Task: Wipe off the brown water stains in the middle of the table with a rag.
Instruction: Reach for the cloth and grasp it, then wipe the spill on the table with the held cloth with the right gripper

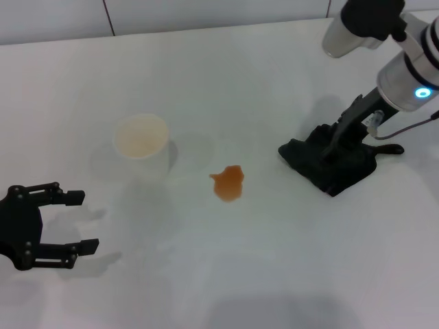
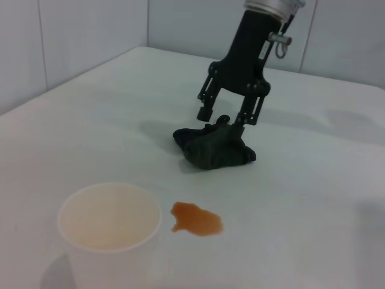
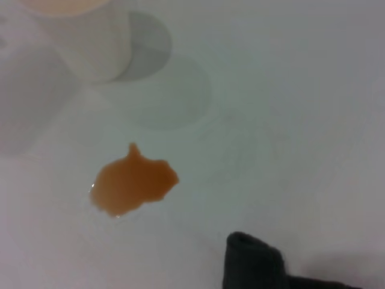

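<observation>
Over on the white table [image 1: 274, 274], the black rag [image 1: 329, 164] lies crumpled at about three o'clock from the middle, well to the right of the brown stain [image 1: 228, 184]. The right gripper [image 2: 227, 114] is down on it, tilted, with its jaws spread apart and the tips at the rag's upper folds; one finger [image 2: 206, 109] hangs just above the cloth while the other presses into it. From the left wrist view the rag [image 2: 215, 146] sits bunched in a low heap under those fingers, apart from the stain [image 2: 197, 219].

That stain is a small orange-brown puddle with a ragged edge, near the table's centre; the right wrist view shows it [image 3: 133, 183] with a corner of the rag [image 3: 255, 265] nearby, not touching.

A white paper cup [image 1: 141, 144] stands upright at around ten o'clock from the stain, close beside it.

At eight o'clock, the left gripper [image 1: 81, 221] hovers near the table's edge, jaws wide apart, holding nothing.
</observation>
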Controlling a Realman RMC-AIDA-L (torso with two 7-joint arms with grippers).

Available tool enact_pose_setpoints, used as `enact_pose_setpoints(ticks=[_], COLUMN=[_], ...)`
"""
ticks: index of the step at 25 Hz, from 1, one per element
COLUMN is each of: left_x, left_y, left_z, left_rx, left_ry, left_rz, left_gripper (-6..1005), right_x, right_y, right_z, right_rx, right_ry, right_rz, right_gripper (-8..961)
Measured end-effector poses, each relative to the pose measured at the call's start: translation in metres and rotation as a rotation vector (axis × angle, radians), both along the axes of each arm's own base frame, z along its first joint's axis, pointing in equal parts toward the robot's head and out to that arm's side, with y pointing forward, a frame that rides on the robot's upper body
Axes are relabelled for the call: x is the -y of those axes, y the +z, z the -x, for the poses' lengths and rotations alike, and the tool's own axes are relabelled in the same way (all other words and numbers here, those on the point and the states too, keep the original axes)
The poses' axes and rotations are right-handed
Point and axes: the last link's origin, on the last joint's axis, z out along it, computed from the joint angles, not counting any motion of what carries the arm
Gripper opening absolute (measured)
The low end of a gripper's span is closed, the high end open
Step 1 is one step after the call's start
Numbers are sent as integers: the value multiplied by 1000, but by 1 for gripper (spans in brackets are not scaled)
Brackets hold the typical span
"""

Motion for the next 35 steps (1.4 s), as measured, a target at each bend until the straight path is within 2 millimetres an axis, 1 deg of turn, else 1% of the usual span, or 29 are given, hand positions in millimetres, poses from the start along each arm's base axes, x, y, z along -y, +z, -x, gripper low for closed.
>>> enact_pose_setpoints(ticks=[9, 17, 27, 33, 35], left_x=[-2, -3, -4, -3, -3], left_y=[-2, -3, -3, -4, -5], left_z=[-2, -3, -5, -5, -5], left_rx=[3, 8, 12, 13, 17], left_ry=[-11, -15, -22, -20, -21], left_rz=[-4, -3, -1, 0, 5], left_gripper=[863, 862, 862, 862, 862], right_x=[-11, -13, -10, -7, -6], right_y=[-15, -24, -33, -41, -46], right_z=[2, -2, 0, 13, 18], right_rx=[36, 79, 132, 132, 130], right_ry=[-5, -8, 27, 56, 67], right_rz=[37, 52, 88, 122, 137], right_gripper=[644, 575, 305, 102, 97])
